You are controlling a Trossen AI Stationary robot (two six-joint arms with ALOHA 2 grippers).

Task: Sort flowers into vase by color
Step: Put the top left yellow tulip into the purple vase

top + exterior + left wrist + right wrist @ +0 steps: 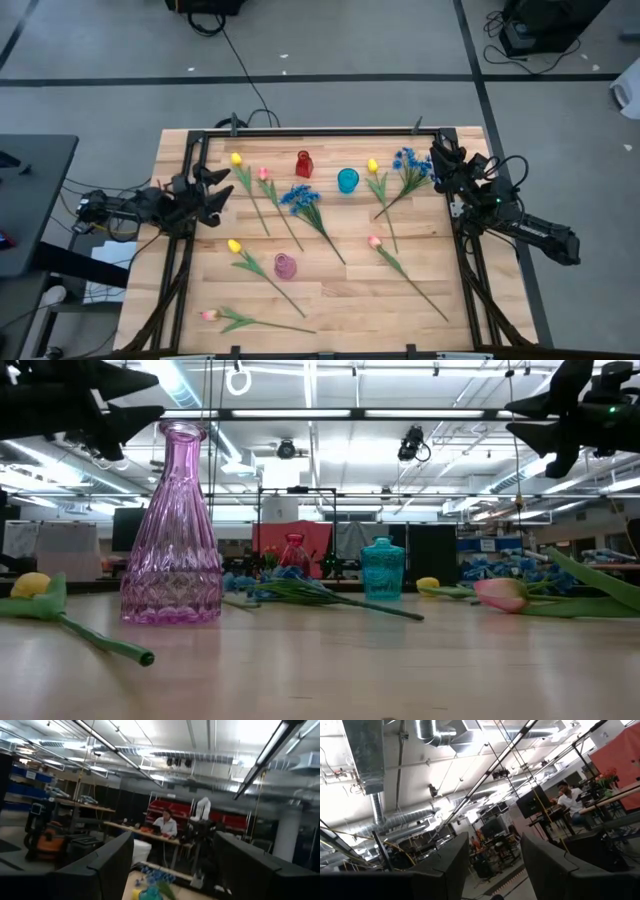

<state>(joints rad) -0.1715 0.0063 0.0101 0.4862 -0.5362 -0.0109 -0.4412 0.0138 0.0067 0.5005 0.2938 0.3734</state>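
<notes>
Several thin flowers with green stems lie flat on the wooden table (340, 300): yellow tulips (236, 159) (234, 245) (372, 165), pink tulips (263, 173) (374, 241) (209, 315), and blue blooms (299, 196) (410, 160). Three small vases stand upright: red (303, 164), teal (347, 180), pink (286, 266). My left gripper (222, 190) is open and empty, high at the table's left edge. My right gripper (438, 160) is open and empty, high at the right edge near the blue blooms.
A black frame (300, 131) runs along the table's far, left and right edges. In the low view the pink vase (172, 530) stands nearest, with the teal vase (382, 568) and red vase (293, 550) behind. People sit at desks in the room beyond.
</notes>
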